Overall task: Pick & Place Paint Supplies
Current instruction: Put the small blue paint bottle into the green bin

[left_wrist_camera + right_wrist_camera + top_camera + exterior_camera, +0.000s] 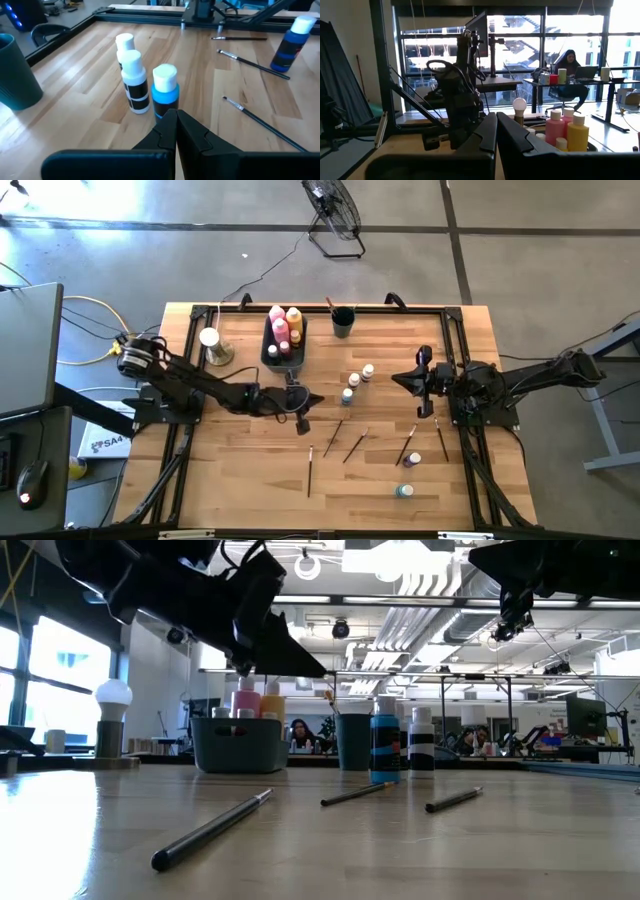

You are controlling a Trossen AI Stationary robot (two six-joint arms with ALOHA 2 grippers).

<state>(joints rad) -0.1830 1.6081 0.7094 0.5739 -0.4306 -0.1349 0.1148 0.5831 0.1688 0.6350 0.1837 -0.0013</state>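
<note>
Both grippers hover shut above the table and hold nothing. My left gripper points toward three small white-capped bottles standing just beyond it: a blue one, a white one with a black label and one behind. My right gripper is raised to their right. Two more small bottles stand nearer the front. Several thin paintbrushes lie flat on the wood. Tall pink and yellow squeeze bottles stand in a dark bin.
A dark cup holding a brush stands right of the bin. A white light bulb on a round tan base sits left of the bin. Black frame rails run along the table's sides and far edge. People sit at desks beyond the table.
</note>
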